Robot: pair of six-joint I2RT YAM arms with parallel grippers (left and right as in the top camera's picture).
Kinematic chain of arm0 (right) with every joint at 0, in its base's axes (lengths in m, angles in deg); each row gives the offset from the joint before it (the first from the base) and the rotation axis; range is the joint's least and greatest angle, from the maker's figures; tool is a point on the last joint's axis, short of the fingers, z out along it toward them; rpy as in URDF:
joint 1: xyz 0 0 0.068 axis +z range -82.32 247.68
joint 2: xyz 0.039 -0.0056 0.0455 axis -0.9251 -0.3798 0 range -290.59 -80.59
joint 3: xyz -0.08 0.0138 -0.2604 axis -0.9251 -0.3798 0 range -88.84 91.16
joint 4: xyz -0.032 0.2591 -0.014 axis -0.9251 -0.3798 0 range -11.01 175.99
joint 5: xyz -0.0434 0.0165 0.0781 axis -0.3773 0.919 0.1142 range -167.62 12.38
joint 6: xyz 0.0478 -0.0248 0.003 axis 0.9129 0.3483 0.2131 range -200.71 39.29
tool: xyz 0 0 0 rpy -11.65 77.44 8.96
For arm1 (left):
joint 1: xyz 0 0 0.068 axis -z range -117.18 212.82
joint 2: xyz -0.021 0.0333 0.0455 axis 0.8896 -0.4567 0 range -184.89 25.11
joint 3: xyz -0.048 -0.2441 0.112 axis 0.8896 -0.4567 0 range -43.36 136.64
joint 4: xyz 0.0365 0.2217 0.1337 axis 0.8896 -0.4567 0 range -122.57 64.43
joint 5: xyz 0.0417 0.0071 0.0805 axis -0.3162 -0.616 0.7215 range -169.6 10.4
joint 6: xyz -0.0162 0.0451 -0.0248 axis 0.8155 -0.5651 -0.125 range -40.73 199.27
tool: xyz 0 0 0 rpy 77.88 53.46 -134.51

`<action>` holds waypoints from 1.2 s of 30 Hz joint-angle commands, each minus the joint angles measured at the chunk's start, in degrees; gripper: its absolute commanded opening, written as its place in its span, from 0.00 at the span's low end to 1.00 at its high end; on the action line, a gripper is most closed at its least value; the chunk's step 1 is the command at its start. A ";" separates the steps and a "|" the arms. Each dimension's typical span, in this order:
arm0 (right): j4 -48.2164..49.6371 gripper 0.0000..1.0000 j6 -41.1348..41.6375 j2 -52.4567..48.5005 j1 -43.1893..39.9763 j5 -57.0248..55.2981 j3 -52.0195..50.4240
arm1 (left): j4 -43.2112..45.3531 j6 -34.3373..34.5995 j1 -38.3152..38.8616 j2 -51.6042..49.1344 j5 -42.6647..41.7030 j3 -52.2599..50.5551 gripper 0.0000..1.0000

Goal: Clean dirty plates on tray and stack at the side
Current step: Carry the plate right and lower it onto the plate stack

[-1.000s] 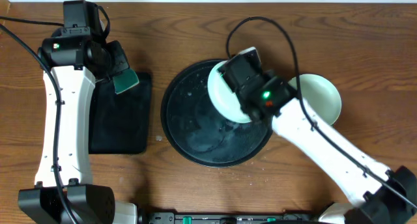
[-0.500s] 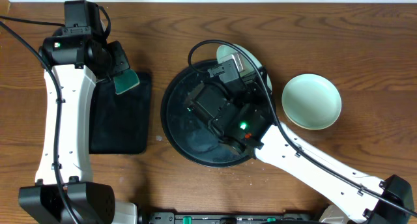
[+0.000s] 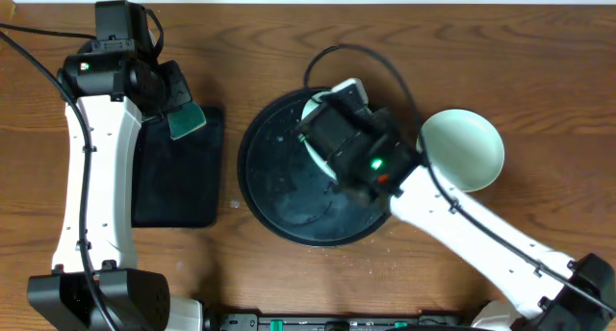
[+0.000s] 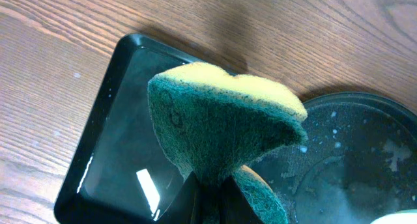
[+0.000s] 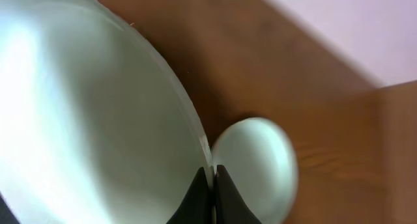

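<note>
I am holding a mint plate (image 5: 85, 120) by its rim in the clamped right end effector (image 5: 210, 185) over the tray (image 3: 274, 177), while the left end effector (image 4: 210, 195) is gripping a sponge (image 4: 221, 120). A second plate (image 3: 467, 148) is lying on the desk (image 3: 481, 42) beside the tray, so I am judging the stacking unfinished.

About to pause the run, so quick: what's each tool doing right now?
Left tool: closed on the green-and-yellow sponge.
Right tool: closed on the rim of a pale mint plate.
</note>
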 commanded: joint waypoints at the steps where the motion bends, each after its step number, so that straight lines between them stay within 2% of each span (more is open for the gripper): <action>1: 0.50 0.01 1.11 0.98 -8.94 31.01 -1.01 | -0.15 0.52 -0.17 -0.44 -0.57 -0.13 0.07; 5: 1.27 0.01 -0.66 1.16 -17.22 46.58 -1.01 | -0.15 0.52 -0.17 -0.44 -0.57 -0.13 0.08; 11: -0.13 0.01 -1.01 3.28 -30.08 56.76 -0.98 | -1.01 0.52 -0.17 -0.44 -0.55 -0.13 0.07; 16: -4.42 0.01 -2.49 4.55 -42.64 56.54 -1.01 | -1.44 0.52 -0.20 -0.44 -0.57 -0.13 0.07; 21: -8.00 0.01 -3.63 4.42 -53.09 46.60 -2.36 | -1.42 0.52 -0.17 -0.44 -0.55 -0.13 0.07; 28: -1.49 0.01 -3.37 4.42 -60.65 40.44 -10.80 | -1.44 0.52 -0.17 -0.44 -0.55 -0.13 0.07; 36: 7.87 0.01 -2.89 4.31 -62.62 40.48 -19.06 | -1.44 0.50 -0.20 -0.44 -0.55 -0.13 0.07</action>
